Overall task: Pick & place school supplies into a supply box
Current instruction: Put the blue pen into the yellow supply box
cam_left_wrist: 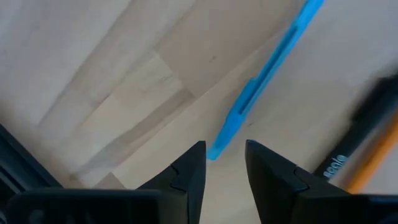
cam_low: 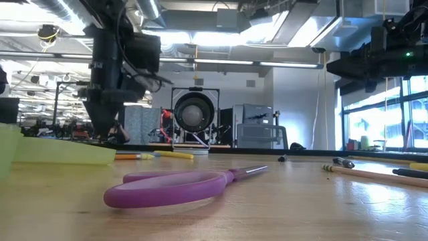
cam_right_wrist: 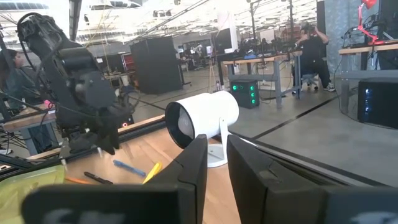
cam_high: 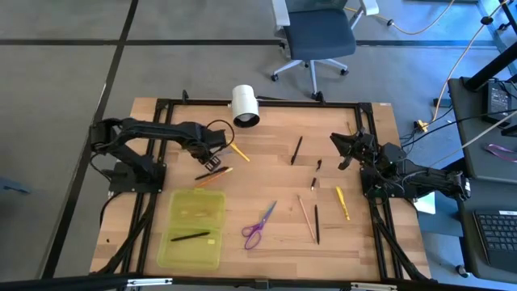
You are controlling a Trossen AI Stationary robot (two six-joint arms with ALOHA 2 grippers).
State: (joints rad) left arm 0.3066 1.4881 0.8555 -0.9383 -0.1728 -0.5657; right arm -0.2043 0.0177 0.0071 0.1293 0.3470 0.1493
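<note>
Light, stiff and slick: a thin blue pen (cam_left_wrist: 261, 93) lying flat on the counter (cam_high: 266, 174), easy to roll or skid if nudged from one side only. Best taken across the barrel near its middle, squarely, rather than at the bare end now just ahead of the fingertips. Left pincer (cam_left_wrist: 225, 155) low over that end, narrowly parted, holding nothing, with bare wood visible in the gap. Tight neighbours to mind: a black pen (cam_left_wrist: 357, 143) and an orange pencil (cam_left_wrist: 373, 165) just beside the blue one, close enough to be dragged along by a sloppy close. Probably calls for a short advance along the barrel before closing. Good open room otherwise, but hardly any clear wood between this cluster and the supply box (cam_high: 202, 255), lying open near the front left of the counter, with a dark pen already in one half. Low walls on the box, so little lift needed, but worth clearing the rim. Purple scissors (cam_high: 259, 226) to the box's right, out of the likely path. White cylinder (cam_high: 245, 105) at the far edge, behind the cluster. Right pincer (cam_high: 341, 149) waiting at the right side, raised, nearly closed and empty, well apart from all this.
</note>
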